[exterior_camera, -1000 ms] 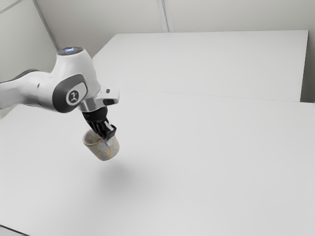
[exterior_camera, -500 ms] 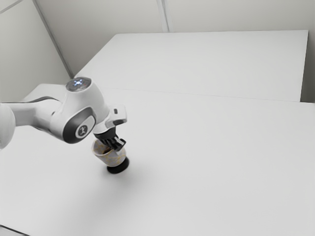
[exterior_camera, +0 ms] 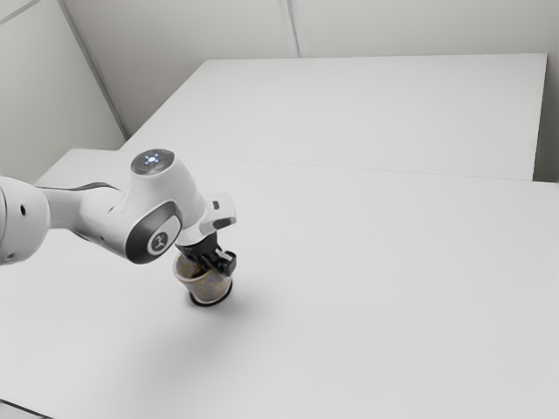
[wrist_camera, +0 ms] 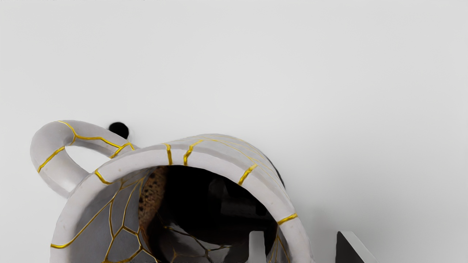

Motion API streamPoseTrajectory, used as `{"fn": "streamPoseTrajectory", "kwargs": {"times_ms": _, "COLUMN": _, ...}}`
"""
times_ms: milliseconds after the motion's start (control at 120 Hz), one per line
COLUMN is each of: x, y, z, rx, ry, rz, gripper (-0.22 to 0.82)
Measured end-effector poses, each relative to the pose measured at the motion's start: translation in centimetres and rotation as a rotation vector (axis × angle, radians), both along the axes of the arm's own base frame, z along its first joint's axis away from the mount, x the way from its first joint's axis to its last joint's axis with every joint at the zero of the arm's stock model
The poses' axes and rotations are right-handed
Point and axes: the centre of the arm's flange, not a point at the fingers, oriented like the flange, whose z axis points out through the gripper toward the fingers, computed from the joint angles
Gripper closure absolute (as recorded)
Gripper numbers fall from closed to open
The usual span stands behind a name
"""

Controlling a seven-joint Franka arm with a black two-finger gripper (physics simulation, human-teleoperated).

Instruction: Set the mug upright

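The gripper [exterior_camera: 215,269] is spread over the mug's [exterior_camera: 208,288] wall, one finger [wrist_camera: 256,246] inside the mouth, the other outside. The mug sits mouth up on the bench [exterior_camera: 393,288], toward the exterior view's left. Inside, it is mostly black, with a brown, speckled patch [wrist_camera: 151,197]. Beyond the pale bench rise plain, light walls [exterior_camera: 419,26].

Can't read any text, brand or number in either view. Left of the exterior frame: can see a pale round emblem [exterior_camera: 160,243] on the dark joint cover [exterior_camera: 140,237] of the arm [exterior_camera: 178,194], too small to decipher. Just above: blue-lit marks [exterior_camera: 152,160] on a dark round cap [exterior_camera: 140,165], also illegible.
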Motion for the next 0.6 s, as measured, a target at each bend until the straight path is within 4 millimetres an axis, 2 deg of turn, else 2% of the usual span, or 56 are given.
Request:
{"fn": "streamPoseTrajectory", "kwargs": {"times_ms": 108, "x": 0.7, "y": -0.1, "z": 1.4, "rx": -0.007, "ry": -0.018, "rz": 0.011, "gripper": 0.25}}
{"fn": "streamPoseTrajectory", "kwargs": {"times_ms": 233, "x": 2.9, "y": -0.3, "z": 6.2, "rx": -0.036, "ry": -0.019, "rz": 0.058, "gripper": 0.14}}
{"fn": "streamPoseTrajectory", "kwargs": {"times_ms": 350, "x": 4.5, "y": -0.6, "z": 10.3, "rx": -0.063, "ry": 0.031, "rz": 0.100, "gripper": 0.08}}
{"fn": "streamPoseTrajectory", "kwargs": {"times_ms": 600, "x": 7.7, "y": -2.2, "z": 16.6, "rx": -0.088, "ry": 0.136, "rz": 0.121, "gripper": 0.02}}
